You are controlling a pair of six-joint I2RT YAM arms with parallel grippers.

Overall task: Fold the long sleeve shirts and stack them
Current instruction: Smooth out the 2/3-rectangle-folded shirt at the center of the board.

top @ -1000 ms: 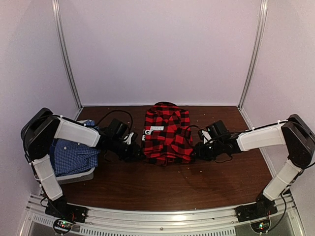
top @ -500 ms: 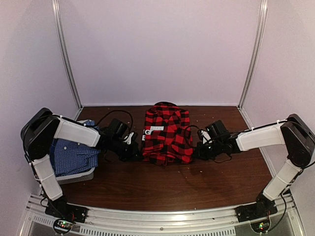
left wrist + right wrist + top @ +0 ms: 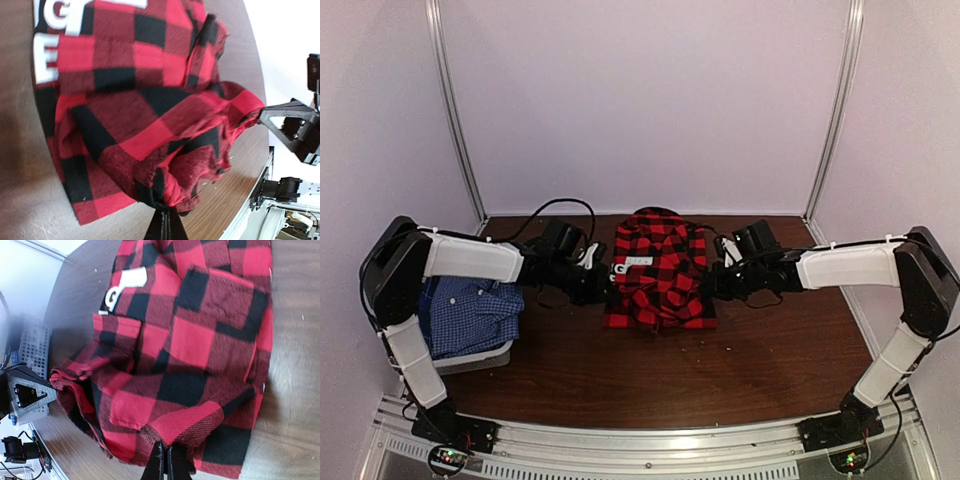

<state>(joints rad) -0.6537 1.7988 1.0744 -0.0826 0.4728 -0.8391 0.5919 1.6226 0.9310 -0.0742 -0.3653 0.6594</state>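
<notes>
Left claw (image 3: 604,289) and right claw (image 3: 713,288) pinching plaid shirt (image 3: 658,272), opposite edges

Left arm (image 3: 475,262), right arm (image 3: 845,268): white link shells, black joints; black cables (image 3: 565,200) loop behind left tool (image 3: 607,290), right tool (image 3: 711,288) (black triangular fingers (image 3: 165,227)).
</notes>
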